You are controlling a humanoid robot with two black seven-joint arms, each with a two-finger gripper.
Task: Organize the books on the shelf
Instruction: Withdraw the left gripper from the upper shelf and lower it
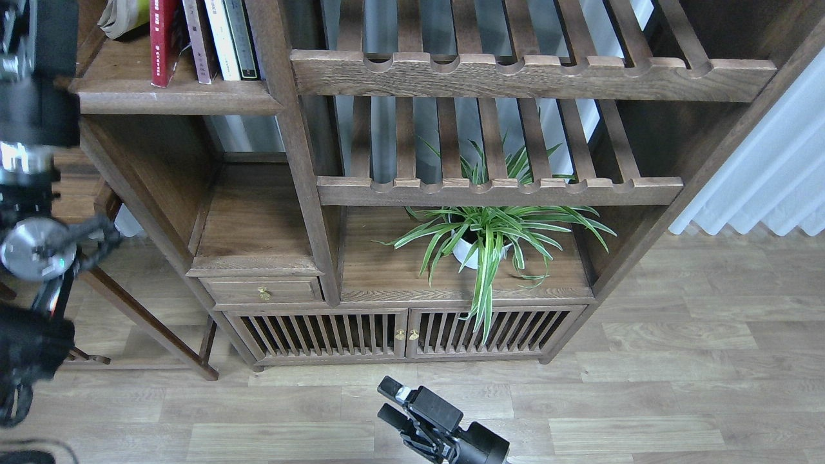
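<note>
The shelf [174, 98] is the solid dark-brown board at the top left. On it stand a bright red book [164, 38] and a greyish-mauve book [197, 38], upright next to thin white and dark-green volumes. A soft yellow-green item sits at the shelf's left end, cut by the top edge. My left arm runs up the left edge. Its far end [37, 71] is a dark block left of the shelf, and its fingers cannot be told apart. My right gripper [389, 403] is low at the bottom centre over the floor, open and empty.
Two slatted racks with scalloped front rails [528, 74] fill the right of the cabinet. A potted spider plant [483, 235] stands on the lower ledge. Below it are a small drawer [261, 291] and slatted doors [399, 332]. A white curtain [773, 180] hangs at right.
</note>
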